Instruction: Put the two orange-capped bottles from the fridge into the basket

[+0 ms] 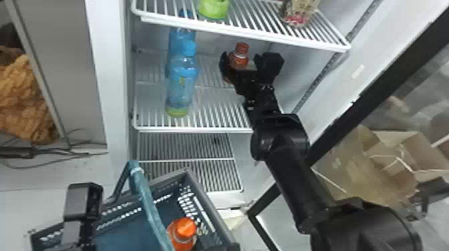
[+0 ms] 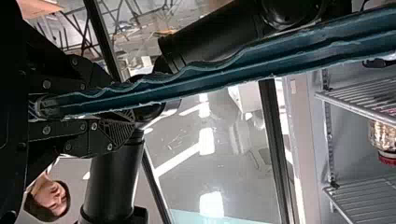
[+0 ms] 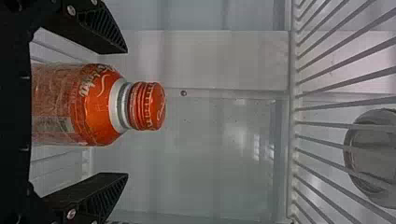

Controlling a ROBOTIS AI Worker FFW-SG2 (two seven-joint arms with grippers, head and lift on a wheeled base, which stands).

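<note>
between the parted fingers of the right gripper (image 1: 242, 58), one orange-capped bottle (image 1: 241, 50) stands upright on the fridge's middle shelf (image 1: 193, 128), toward the right side. the right wrist view shows one finger on each side of it with a gap between finger and bottle, so nothing is clamped there. its cap points up toward the shelf above. behind that upper shelf's wires, the same view shows the round base of something (image 3: 371, 158).

on the middle shelf to the left stand two blue bottles, the front one (image 1: 182, 80) partly covering the rear one (image 1: 172, 40). the upper shelf (image 1: 244, 31) bears a bright green container (image 1: 213, 8) and, farther right, a patterned container (image 1: 300, 13). below the middle shelf is another wire rack (image 1: 187, 147).

down in front of the fridge is the basket (image 1: 208, 207), holding the other orange-capped bottle (image 1: 185, 228) just beside the blue-green handle (image 1: 147, 203). the left gripper (image 2: 126, 109) has its fingers closed together on that handle, and a black part of the left arm (image 1: 83, 202) sits over the basket's left side.

to the right the glass door stands open on its black frame (image 1: 334, 123), with cardboard boxes (image 1: 397, 150) seen through it. left of the fridge lies some crumpled orange-brown material (image 1: 23, 100).
</note>
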